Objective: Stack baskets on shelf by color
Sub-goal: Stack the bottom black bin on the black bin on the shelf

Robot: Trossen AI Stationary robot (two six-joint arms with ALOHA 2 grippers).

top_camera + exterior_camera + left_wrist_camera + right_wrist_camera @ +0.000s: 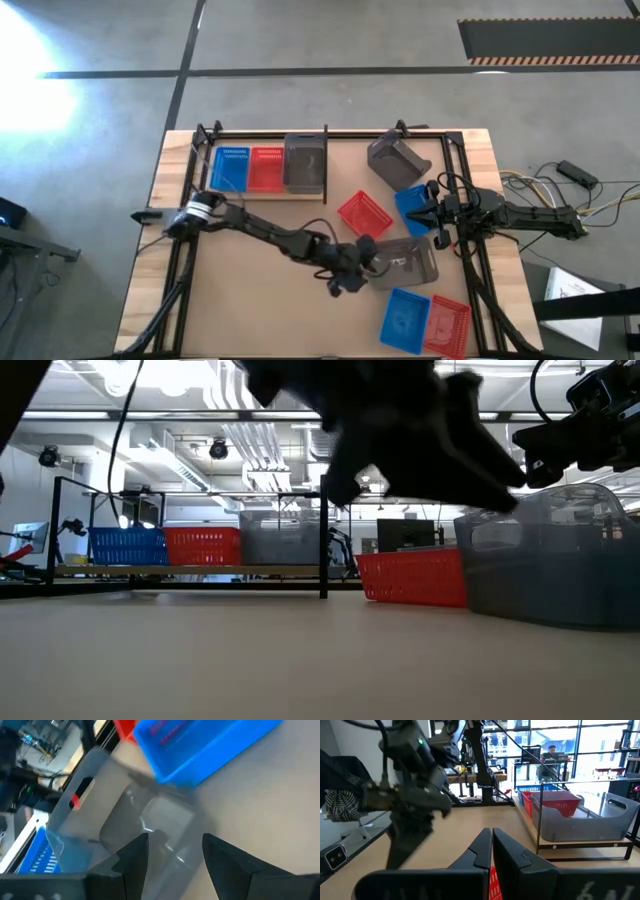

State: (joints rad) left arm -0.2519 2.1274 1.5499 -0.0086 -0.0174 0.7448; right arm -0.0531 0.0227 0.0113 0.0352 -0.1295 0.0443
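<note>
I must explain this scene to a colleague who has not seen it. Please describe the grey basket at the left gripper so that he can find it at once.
Start at the brown table, then follow the left arm to the left gripper, which stands open. The grey basket lies right there, between the lone red basket and the blue and red pair at the near edge. Unlike the other loose grey basket, it lies flat, not tipped.

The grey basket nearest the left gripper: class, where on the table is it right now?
In the high view the grey basket lies right of centre, at the left gripper, with a red basket behind it and a blue basket in front.
</note>
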